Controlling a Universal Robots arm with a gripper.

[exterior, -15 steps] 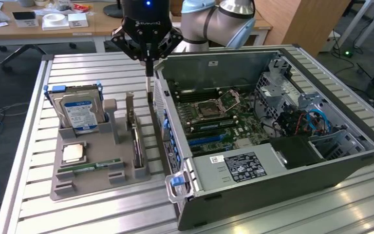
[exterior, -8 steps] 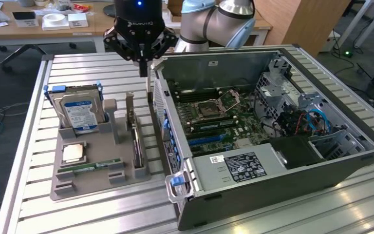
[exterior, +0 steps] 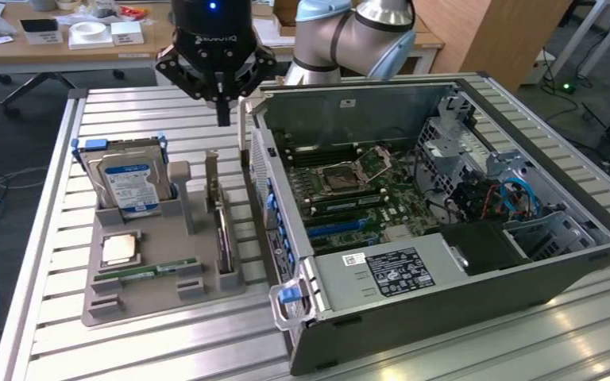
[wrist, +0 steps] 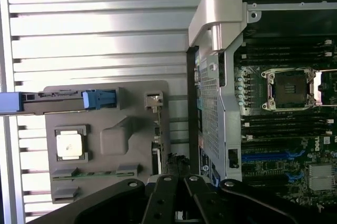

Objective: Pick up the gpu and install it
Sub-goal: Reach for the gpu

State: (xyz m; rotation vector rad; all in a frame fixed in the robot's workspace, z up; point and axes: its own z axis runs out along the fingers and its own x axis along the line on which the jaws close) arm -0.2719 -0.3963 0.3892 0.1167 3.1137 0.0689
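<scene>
Grey slatted tabletop (exterior: pixel 125 119) carries the tray and the case in the exterior view. A grey parts tray (exterior: pixel 136 305) sits toward the exterior view's left and the open computer case (exterior: pixel 443 302) toward its right. Your gripper (exterior: pixel 223 119) hangs high above the side of the tray that faces the case, about midway along it. Its fingers are pressed together into one dark point with nothing between them. The gpu (exterior: pixel 225 238) stands on edge in the tray slot nearest the case, a slim dark card running near to far, below the gripper and apart from it. Further left in the tray you have the hard drive (exterior: pixel 130 189) upright with its blue-white label, the processor chip (exterior: pixel 121 248) lying flat, and the green memory stick (exterior: pixel 146 272) nearest you. Inside the case the motherboard (exterior: pixel 353 190) lies exposed.

From the wrist view you look straight down past the gripper (wrist: pixel 176 182) with its black linkages drawn together. Just beyond them the gpu (wrist: pixel 157 142) shows edge-on along the side of the tray (wrist: pixel 131 129) that faces the case (wrist: pixel 210 29), with its silvery bracket (wrist: pixel 153 100) at the end away from the gripper. The processor chip (wrist: pixel 70 145) and the hard drive (wrist: pixel 97 99) with its blue rail lie further across the tray.
</scene>
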